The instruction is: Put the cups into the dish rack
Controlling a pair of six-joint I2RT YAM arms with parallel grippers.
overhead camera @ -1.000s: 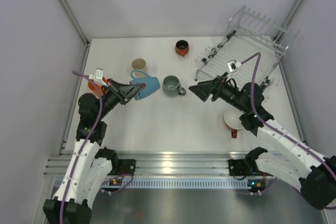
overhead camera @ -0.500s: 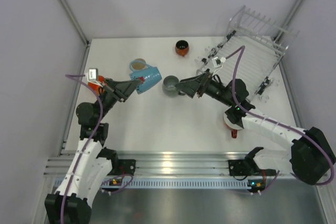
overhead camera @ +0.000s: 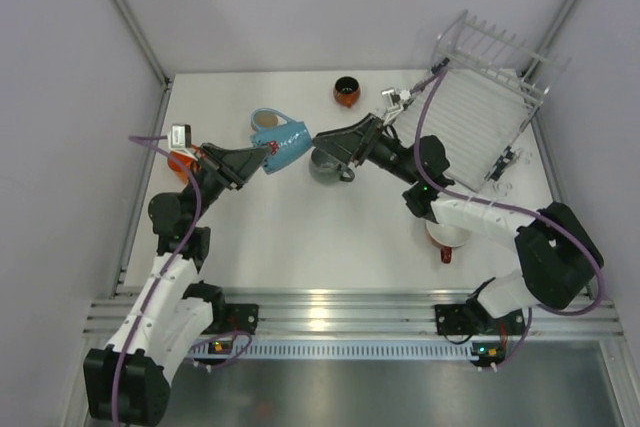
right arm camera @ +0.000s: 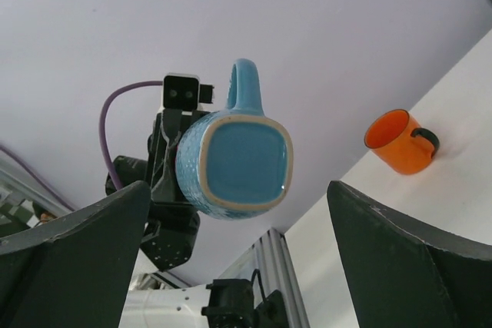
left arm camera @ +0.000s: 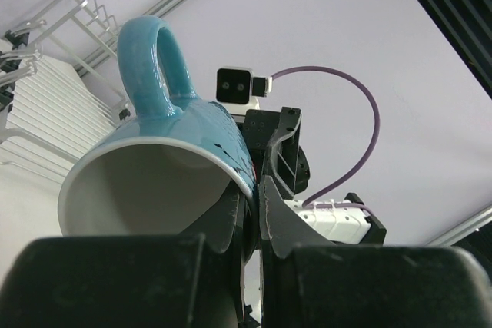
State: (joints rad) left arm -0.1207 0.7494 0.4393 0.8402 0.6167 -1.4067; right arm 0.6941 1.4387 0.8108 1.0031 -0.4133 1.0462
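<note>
Left gripper (overhead camera: 261, 154) pinches the blue mug (overhead camera: 281, 139) (handle up), apparently airborne.

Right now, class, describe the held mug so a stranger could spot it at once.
Start at the white table and look left of centre, where the left gripper is raised. It clamps the blue mug by the rim, tipped sideways in the air. No other cup is blue, and no other is held.

Glossy glazed blue mug (left arm camera: 154, 167); matt white table (overhead camera: 300, 227).
</note>
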